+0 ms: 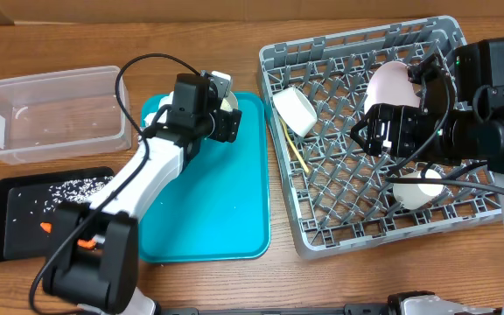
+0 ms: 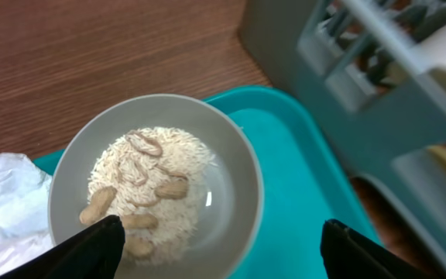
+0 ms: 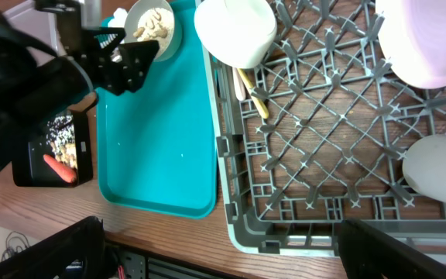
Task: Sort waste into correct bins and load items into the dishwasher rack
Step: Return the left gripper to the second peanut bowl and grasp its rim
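— Start at the far left. What can you confirm?

— The clear tub [image 1: 51, 114] stands at the table's left edge. I cannot tell whether anything lies in it. In front of it, the black tray [image 1: 7, 241] carries pale crumbs [image 1: 77, 185] and an orange carrot [image 1: 47, 227]. The right wrist view shows only that tray's front part.

— And the left gripper?

— The left gripper [image 2: 221, 226] hangs over the far end of the teal tray [image 1: 208, 201]. From overhead it hides nearly everything beneath it. Its own camera shows the fingers [image 2: 91, 248] spread wide, one over a grey bowl [image 2: 231, 201] and one to its right, with nothing in their grip. The bowl holds rice-like scraps and peanuts in the shell. A crumpled white napkin [image 2: 6, 201] lies just beside the bowl, cut off by the frame edge.

— The rack?

— The dishwasher rack [image 1: 339, 175] sits just right of the teal tray. On its left side a white cup [image 1: 296, 109] lies tipped over, with a yellow spoon [image 1: 294, 150] just beside it. A pink-white plate [image 1: 390, 83] and a pale bowl [image 1: 418, 191] are both partly covered by the right arm [image 1: 488, 114]. In the right wrist view both are cut off by the frame.

— The right gripper?

— The right gripper [image 3: 221, 223] is over the rack's middle. Overhead it is too dark to judge. Its own camera shows the fingers far apart with only bare lattice between them.
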You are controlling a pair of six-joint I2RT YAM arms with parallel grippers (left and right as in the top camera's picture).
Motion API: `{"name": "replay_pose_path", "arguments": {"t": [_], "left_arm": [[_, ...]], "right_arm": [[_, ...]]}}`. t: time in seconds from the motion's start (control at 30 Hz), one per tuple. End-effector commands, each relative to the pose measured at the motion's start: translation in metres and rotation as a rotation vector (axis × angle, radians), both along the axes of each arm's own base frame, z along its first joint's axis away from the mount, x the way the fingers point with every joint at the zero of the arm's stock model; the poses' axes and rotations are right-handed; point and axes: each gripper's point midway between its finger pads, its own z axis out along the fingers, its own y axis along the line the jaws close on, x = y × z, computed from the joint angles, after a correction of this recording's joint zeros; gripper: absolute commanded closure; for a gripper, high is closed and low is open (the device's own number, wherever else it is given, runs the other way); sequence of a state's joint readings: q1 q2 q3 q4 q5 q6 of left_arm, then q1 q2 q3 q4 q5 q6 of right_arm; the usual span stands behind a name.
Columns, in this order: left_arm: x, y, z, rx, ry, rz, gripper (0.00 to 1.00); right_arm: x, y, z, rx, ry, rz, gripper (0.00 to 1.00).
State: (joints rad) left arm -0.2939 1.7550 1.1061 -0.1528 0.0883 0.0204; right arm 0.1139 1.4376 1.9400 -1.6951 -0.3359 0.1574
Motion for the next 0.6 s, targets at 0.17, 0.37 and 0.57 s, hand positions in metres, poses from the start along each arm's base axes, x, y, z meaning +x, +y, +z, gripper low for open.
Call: {"name": "replay_pose_path", "arguments": {"t": [0.17,0.37,0.57], "left_arm": [[0.006,-0.013,-0.048,0.004,0.048,-0.082,0.31],[-0.003,-0.013,-0.068,0.013,0.115,-0.090,0.70],[-0.024,-0.007,-0.083,0.038,0.220,-0.091,0.96]], "right_arm": [[0.003,0.002,0.002,0.004,-0.016,0.004,0.00],[0.003,0.002,0.003,0.004,-0.019,0.004,0.00],[0.003,0.002,0.003,0.004,-0.019,0.004,0.00]]}}
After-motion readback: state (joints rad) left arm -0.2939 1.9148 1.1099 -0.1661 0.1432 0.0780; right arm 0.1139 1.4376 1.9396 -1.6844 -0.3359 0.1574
